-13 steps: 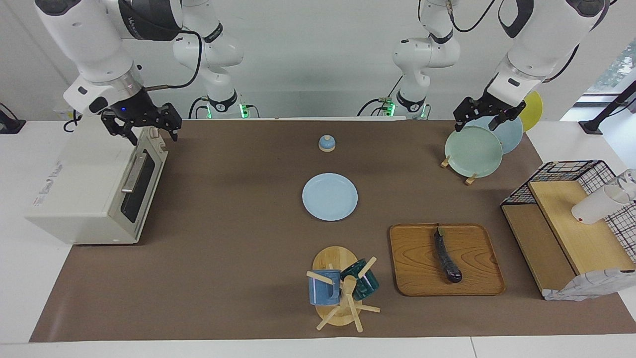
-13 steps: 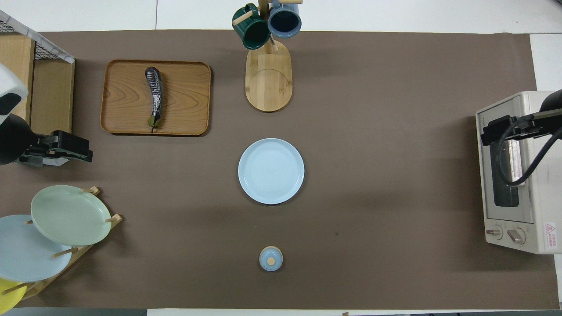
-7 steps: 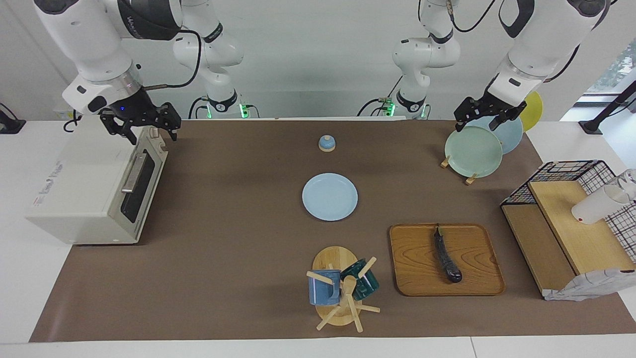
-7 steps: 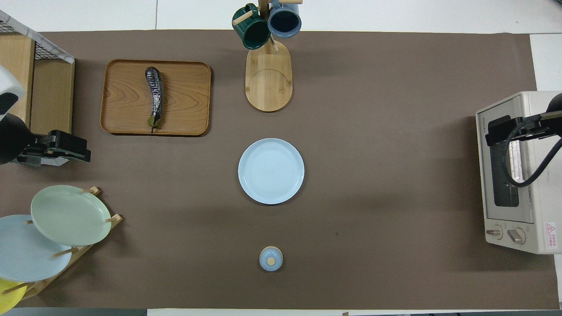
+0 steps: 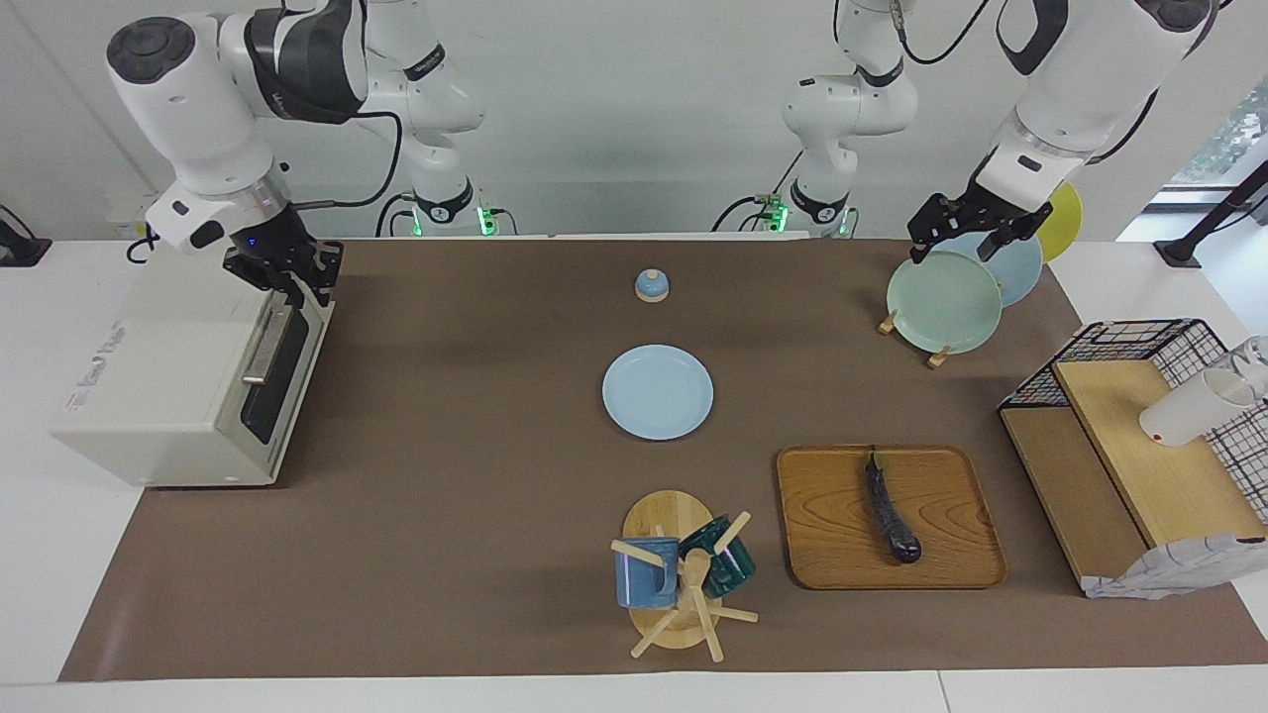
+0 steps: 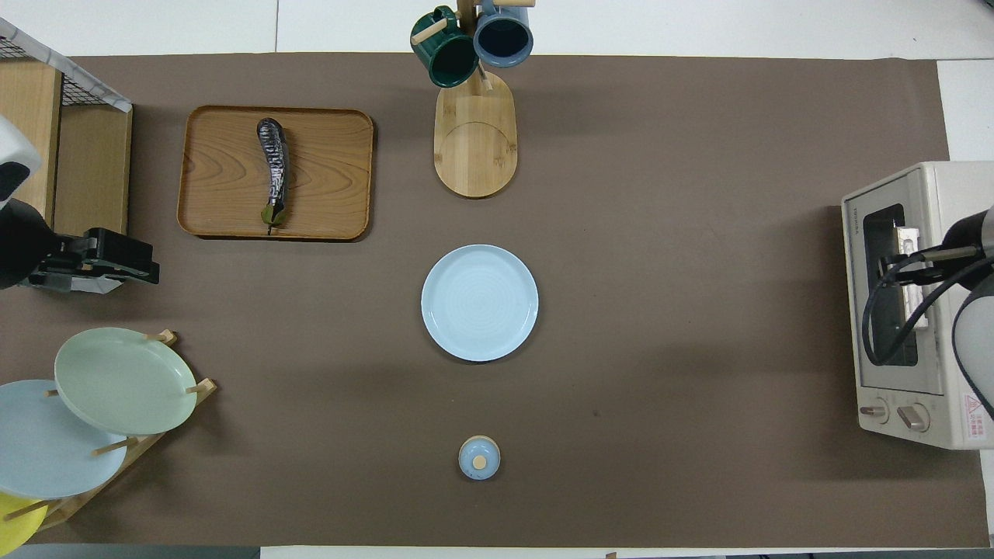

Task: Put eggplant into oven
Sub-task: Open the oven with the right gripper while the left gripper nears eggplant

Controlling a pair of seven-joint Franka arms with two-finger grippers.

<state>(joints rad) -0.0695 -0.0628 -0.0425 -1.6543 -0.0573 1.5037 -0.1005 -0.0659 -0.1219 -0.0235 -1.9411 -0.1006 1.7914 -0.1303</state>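
Note:
The dark purple eggplant (image 5: 892,512) lies on a wooden tray (image 5: 951,555) toward the left arm's end of the table; it also shows in the overhead view (image 6: 273,172). The off-white oven (image 5: 158,386) stands at the right arm's end with its glass door shut. My right gripper (image 5: 290,285) points down over the top edge of the oven door, close to the bar handle (image 5: 260,347). In the overhead view it (image 6: 894,264) covers part of the door window. My left gripper (image 5: 951,253) is open and empty, over the mat beside the plate rack, well apart from the eggplant.
A light blue plate (image 5: 658,391) lies mid-table, with a small blue lid (image 5: 651,285) nearer to the robots. A mug tree (image 5: 684,584) with two mugs stands beside the tray. A plate rack (image 5: 946,302) and a wooden shelf (image 5: 1129,465) are at the left arm's end.
My right gripper has come down closer to the top edge of the oven door. The left arm has barely moved. The eggplant has not moved.

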